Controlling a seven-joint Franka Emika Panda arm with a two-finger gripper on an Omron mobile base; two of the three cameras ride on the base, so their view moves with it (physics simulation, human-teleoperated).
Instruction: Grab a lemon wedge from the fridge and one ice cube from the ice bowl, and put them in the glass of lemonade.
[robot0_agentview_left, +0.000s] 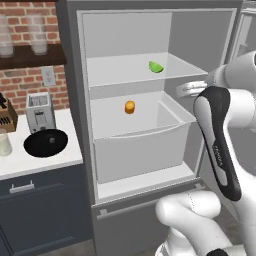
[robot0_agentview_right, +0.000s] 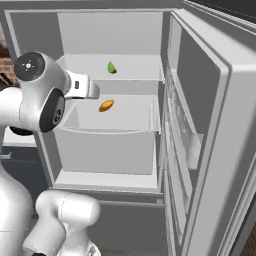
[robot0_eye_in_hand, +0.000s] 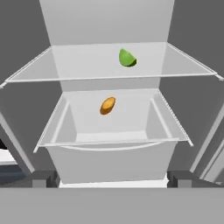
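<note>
The fridge (robot0_agentview_left: 75, 100) stands open, a dark grey matte casing around smooth white fittings. The lemon wedge (robot0_agentview_left: 156, 67), a small glossy green segment, lies on the flat upper shelf (robot0_agentview_left: 120, 70), right of centre. Below it, a rounded orange fruit (robot0_agentview_left: 129, 107) sits in the open box-shaped drawer (robot0_agentview_left: 145, 145). The gripper (robot0_eye_in_hand: 112, 179) faces the interior, jaws wide apart and empty. On the white worktop (robot0_agentview_left: 70, 150) to the left rests the ice bowl (robot0_agentview_left: 46, 143), a shallow black disc, near a metallic toaster (robot0_agentview_left: 40, 112).

One lemon wedge (robot0_agentview_left: 156, 67), one orange fruit (robot0_agentview_left: 129, 107) — one toaster (robot0_agentview_left: 39, 111), two frosted glasses (robot0_agentview_left: 39, 33)
</note>
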